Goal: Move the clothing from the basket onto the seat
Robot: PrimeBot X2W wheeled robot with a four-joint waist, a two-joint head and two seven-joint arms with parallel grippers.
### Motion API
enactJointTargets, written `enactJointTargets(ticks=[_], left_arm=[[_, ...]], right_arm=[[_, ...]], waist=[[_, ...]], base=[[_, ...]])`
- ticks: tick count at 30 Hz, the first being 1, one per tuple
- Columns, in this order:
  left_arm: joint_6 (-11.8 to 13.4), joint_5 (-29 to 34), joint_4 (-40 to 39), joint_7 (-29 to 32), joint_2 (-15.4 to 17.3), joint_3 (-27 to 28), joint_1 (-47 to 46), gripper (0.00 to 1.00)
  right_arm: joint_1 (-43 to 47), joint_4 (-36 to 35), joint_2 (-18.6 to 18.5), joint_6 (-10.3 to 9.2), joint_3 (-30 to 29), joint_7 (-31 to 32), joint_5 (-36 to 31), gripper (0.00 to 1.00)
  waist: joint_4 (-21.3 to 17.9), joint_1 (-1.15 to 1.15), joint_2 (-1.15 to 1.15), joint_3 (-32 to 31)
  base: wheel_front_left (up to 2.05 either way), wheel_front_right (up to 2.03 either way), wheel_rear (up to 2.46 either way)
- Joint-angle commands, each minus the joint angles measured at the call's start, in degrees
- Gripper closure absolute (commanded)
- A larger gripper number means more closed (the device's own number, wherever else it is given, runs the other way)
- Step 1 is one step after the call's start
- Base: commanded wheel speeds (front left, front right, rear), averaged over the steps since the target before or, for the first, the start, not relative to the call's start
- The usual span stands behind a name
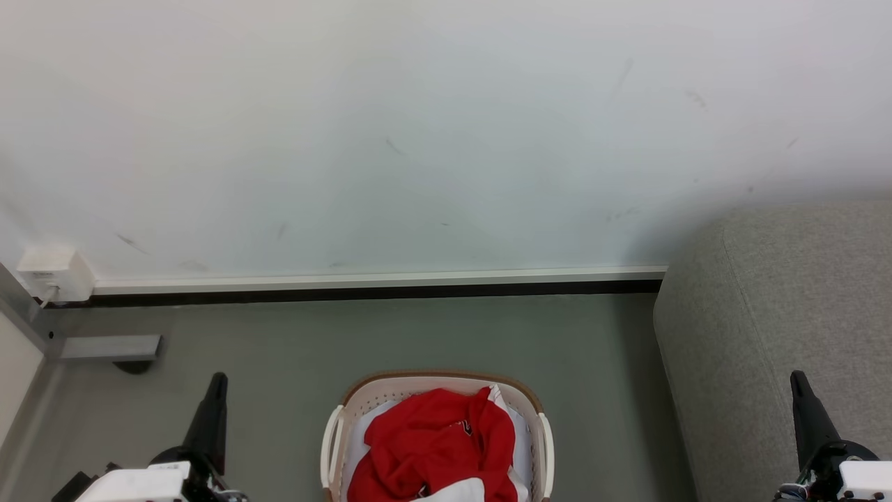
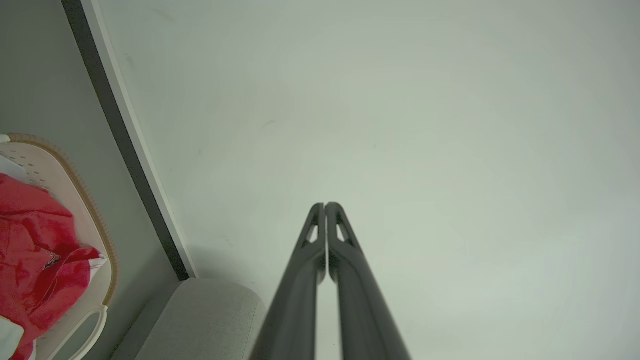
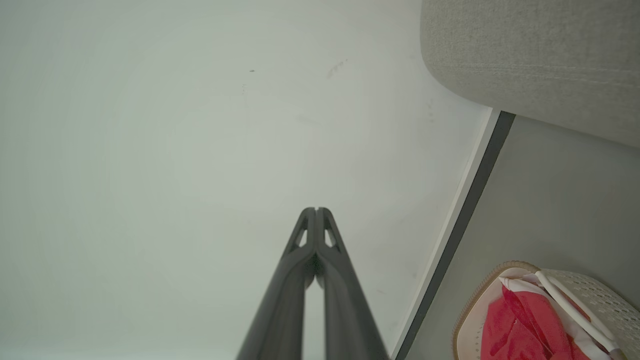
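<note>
Both pairs of jaws are pressed together on nothing. The left gripper (image 2: 325,206) and the right gripper (image 3: 316,210) each show two long dark fingers meeting at the tips, aimed toward the pale scuffed wall (image 1: 418,139). From where I stand they hang on either side of the cream-white perforated plastic laundry basket with a brown rim (image 1: 439,376), both well apart from it. The bright red sports jersey with white trim (image 1: 432,446) lies crumpled inside that basket, heaped over a pale bluish-white liner (image 1: 519,432). The basket sits on the grey-green floor (image 1: 418,335), with the large light grey fabric sofa (image 1: 787,300) near it on the robot's right.

To my eye the job has not begun, and several things could spoil it. If a gripper goes down with its fingers closed, it would only poke the cloth deeper. A pinch taken too deep may catch the liner along with the jersey, and the light basket could lift or tip with it. If only one fold is held, the trailing cloth may snag on the rim or a handle. A release too near the sofa's rounded edge could let the jersey slide to the floor.
</note>
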Motion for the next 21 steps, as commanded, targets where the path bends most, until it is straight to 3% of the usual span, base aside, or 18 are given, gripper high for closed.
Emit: enactJointTargets(ticks=[1, 21], left_arm=[[-0.1, -0.9, -0.2, 0.2, 0.4, 0.1, -0.5, 1.00], [-0.1, -0.9, -0.2, 0.2, 0.4, 0.1, -0.5, 1.00]], right_arm=[[-0.7, -0.3, -0.4, -0.13, -0.2, 0.1, 0.1, 1.00], [-0.7, -0.3, -0.4, -0.13, -0.2, 0.1, 0.1, 1.00]], waist=[[0.0, 0.00, 0.00, 0.0], [0.0, 0.00, 0.00, 0.0]], base=[[0.00, 0.00, 0.00], [0.00, 0.00, 0.00]])
